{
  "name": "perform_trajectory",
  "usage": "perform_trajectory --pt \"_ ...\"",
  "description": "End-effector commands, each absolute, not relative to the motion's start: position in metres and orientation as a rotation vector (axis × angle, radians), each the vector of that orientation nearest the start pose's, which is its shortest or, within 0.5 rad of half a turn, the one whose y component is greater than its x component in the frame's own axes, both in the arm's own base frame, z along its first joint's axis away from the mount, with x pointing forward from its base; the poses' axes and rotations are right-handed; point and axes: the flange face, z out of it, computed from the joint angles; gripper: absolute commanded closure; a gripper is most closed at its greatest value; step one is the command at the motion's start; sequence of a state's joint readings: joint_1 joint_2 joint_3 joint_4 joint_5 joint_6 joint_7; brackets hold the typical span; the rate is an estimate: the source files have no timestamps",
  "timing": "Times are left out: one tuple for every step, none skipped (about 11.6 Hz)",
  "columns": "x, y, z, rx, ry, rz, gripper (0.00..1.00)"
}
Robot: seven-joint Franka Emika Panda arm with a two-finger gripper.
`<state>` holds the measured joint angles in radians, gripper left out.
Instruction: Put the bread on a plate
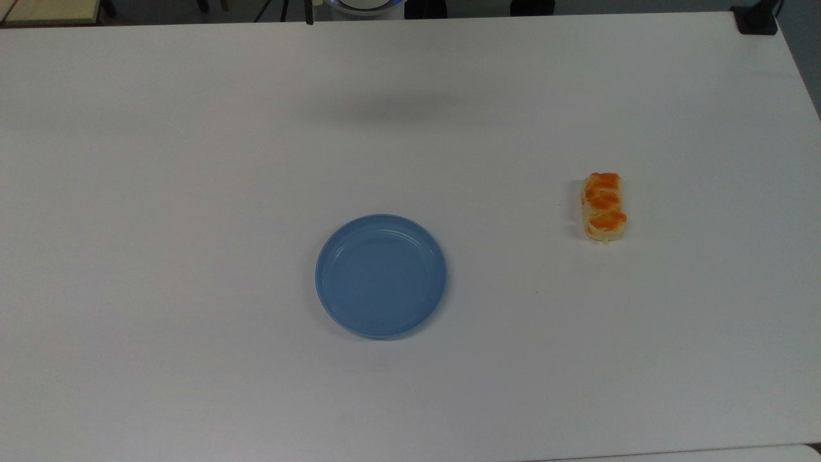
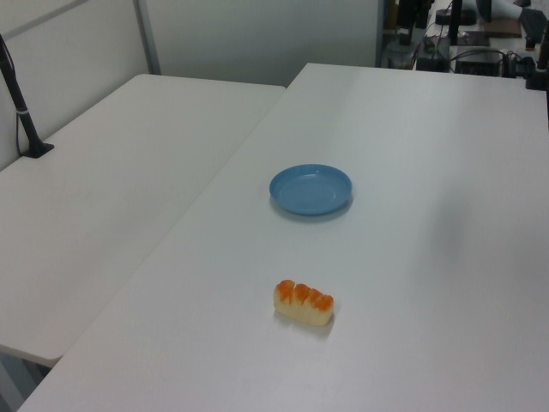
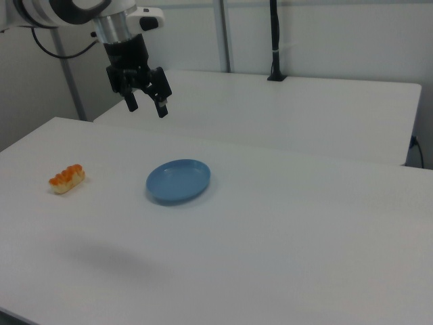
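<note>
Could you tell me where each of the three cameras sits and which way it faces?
Top view: overhead, looking down on the table, with the plate left of the bread.
Left view: raised beyond the bread's end, looking along the table to the plate.
Right view: raised at the opposite side, plate centre, bread left; the gripper hangs open above.
All three share plate and bread, lying apart.

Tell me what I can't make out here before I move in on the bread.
- Arm above the gripper: cut off by the right view's top-left edge.
- Underside of the bread: hidden against the table in the top view.
- Plate rings: too faint to make out in the left view.
</note>
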<state>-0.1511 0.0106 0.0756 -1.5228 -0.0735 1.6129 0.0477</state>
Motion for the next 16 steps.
perform_trajectory --pt "0.5567 -0.0456 0.6441 -3.187 0.167 -0.096 0.00" --pt "0.5573 -0.0465 0.6441 -3.187 0.169 -0.099 0.00" --pt "0.5567 -0.0464 0.6448 -3.188 0.162 -0.099 0.00" --pt "0.5566 -0.0456 0.6439 -3.189 0.150 -0.094 0.00" --pt "0.5567 -0.0456 0.6426 -3.189 0.145 -0.091 0.00" --pt "0.5574 -0.0465 0.6413 -3.189 0.147 -0.091 0.00" --pt "0.5578 -0.0474 0.6417 -3.189 0.149 -0.098 0.00" --pt "0.5573 -0.0474 0.6406 -3.189 0.149 -0.088 0.00" --pt "0.5571 -0.0457 0.6396 -3.189 0.145 -0.081 0.00" --pt "0.5571 -0.0448 0.6394 -3.189 0.142 -0.079 0.00" --pt "0.5572 -0.0431 0.6380 -3.189 0.137 -0.074 0.00" --pt "0.5576 -0.0388 0.6359 -3.190 0.122 -0.069 0.00" --pt "0.5581 -0.0380 0.6358 -3.190 0.113 -0.069 0.00" --pt "0.5576 -0.0390 0.6366 -3.193 0.086 -0.071 0.00" --pt "0.5575 -0.0398 0.6367 -3.194 0.059 -0.070 0.00" --pt "0.5572 -0.0397 0.6364 -3.193 0.052 -0.065 0.00"
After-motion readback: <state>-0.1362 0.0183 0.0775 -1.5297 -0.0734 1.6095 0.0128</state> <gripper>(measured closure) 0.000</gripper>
